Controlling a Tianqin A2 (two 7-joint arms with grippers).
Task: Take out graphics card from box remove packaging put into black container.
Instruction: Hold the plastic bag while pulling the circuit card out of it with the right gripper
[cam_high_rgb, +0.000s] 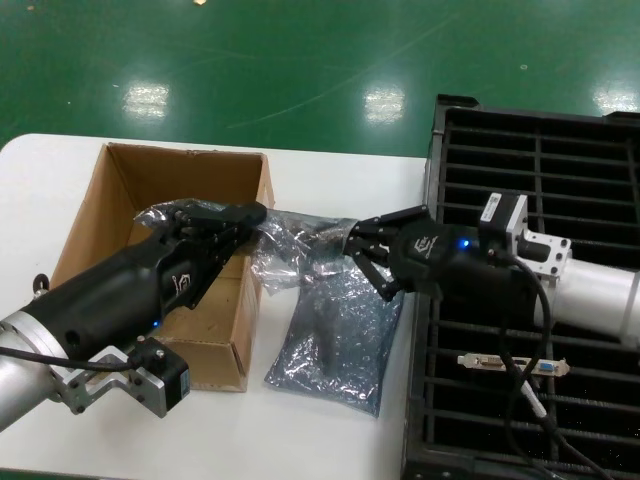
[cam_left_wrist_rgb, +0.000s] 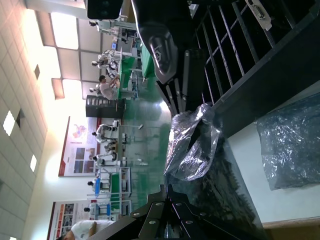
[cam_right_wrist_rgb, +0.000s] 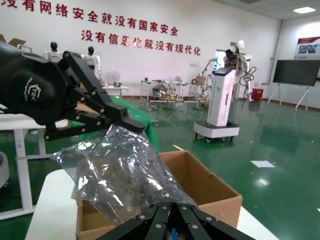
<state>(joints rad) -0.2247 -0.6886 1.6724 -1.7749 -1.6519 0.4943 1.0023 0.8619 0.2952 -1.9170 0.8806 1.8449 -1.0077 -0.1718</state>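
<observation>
A crinkly packaging bag (cam_high_rgb: 295, 245) hangs stretched between my two grippers, just right of the brown box (cam_high_rgb: 150, 180). My left gripper (cam_high_rgb: 255, 213) is shut on one end of it, over the box's right wall. Facing it, my right gripper (cam_high_rgb: 352, 250) is shut on the other end. In the right wrist view a dark shape shows through the bag (cam_right_wrist_rgb: 120, 175), which runs from my right gripper (cam_right_wrist_rgb: 173, 203) to the left one (cam_right_wrist_rgb: 132, 125). A graphics card (cam_high_rgb: 510, 365) with a silver bracket lies in the black container (cam_high_rgb: 560, 130).
A second grey bag (cam_high_rgb: 335, 345) lies flat on the white table (cam_high_rgb: 330, 440), between the box and the container. The container's ribbed slots fill the right side. The table's far and left edges are close to the box.
</observation>
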